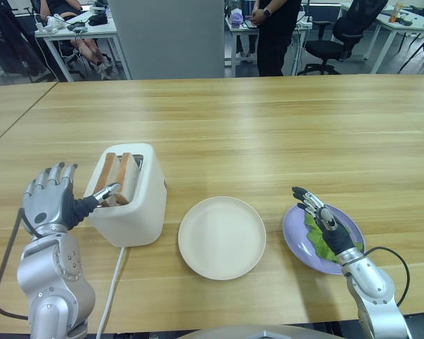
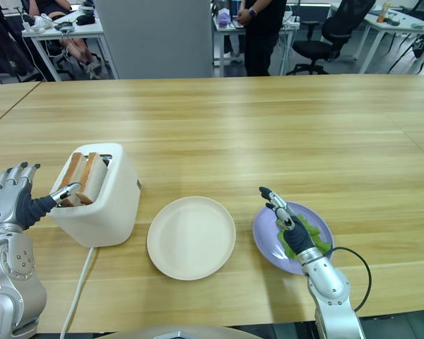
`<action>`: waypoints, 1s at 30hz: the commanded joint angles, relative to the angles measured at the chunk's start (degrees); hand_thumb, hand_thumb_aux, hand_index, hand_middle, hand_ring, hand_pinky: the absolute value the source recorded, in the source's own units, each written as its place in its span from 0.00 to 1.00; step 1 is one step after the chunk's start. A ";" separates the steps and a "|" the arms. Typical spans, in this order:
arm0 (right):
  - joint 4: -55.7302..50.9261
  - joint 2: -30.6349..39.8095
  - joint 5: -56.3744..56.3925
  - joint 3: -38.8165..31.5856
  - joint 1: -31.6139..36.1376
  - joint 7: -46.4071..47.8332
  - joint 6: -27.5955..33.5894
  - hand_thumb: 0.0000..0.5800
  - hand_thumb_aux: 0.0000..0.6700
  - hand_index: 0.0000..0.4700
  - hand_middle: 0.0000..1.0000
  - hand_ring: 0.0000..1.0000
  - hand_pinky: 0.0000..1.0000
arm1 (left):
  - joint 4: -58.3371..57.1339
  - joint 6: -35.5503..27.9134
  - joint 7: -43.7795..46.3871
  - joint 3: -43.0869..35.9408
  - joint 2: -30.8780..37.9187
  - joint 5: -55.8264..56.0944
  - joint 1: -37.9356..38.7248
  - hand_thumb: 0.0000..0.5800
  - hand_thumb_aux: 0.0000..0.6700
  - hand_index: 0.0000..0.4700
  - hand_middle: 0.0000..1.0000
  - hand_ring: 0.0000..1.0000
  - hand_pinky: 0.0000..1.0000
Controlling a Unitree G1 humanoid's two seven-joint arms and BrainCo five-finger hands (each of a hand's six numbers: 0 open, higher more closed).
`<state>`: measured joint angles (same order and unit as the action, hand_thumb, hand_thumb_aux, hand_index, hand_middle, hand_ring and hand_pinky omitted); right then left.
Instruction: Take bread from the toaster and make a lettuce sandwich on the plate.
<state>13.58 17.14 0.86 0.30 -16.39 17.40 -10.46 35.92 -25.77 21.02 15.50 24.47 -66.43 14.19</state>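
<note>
1. The left robot hand (image 1: 51, 199) sits at about nine o'clock of the toaster (image 1: 131, 208). Its fingers are spread and pointing up, and one digit stretches to three o'clock to touch the near end of the bread (image 1: 119, 176). It is released and grips nothing.
2. The right robot hand (image 1: 324, 220) lies over the purple dish (image 1: 291, 239) with its fingers straight, pointing to about eleven o'clock. It is also released. I cannot tell whether it rests on the lettuce (image 2: 312, 239) or hangs just above it.
3. Two slices of bread stand upright in the toaster slots, side by side, their tops above the casing.
4. The cream plate (image 1: 221, 238) lies between the toaster and the purple dish. The toaster is at its nine o'clock and the purple dish at its three o'clock, both near but apart from it. Nothing is on the plate.
5. The step in hand looks like the first one, taking a slice out. Next the left robot hand likely needs to close on one slice, lift it straight up and carry it toward three o'clock onto the plate.
6. The toaster's cord (image 1: 113, 289) trails to six o'clock across the counter (image 1: 268, 134).
7. No brand, label or writing can be read on the toaster or dishes.
</note>
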 commanded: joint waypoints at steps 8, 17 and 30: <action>-1.68 0.85 0.67 1.66 0.83 0.36 0.89 0.00 0.00 0.00 0.00 0.00 0.00 | -1.90 -0.08 0.28 -1.72 -0.45 -1.72 1.17 0.00 0.00 0.00 0.01 0.01 0.01; -2.14 0.65 0.62 1.95 0.86 0.38 0.66 0.00 0.00 0.00 0.00 0.00 0.00 | -2.87 0.23 0.17 -0.95 1.12 -2.77 0.96 0.00 0.00 0.00 0.01 0.01 0.01; -2.58 0.66 0.68 2.27 0.66 0.30 0.66 0.00 0.00 0.00 0.00 0.00 0.00 | -3.23 1.90 0.91 1.56 3.96 -2.03 2.95 0.00 0.00 0.00 0.01 0.01 0.01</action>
<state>11.72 17.65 1.03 2.01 -15.65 17.58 -10.43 33.69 -24.08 21.51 16.81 28.23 -68.77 16.79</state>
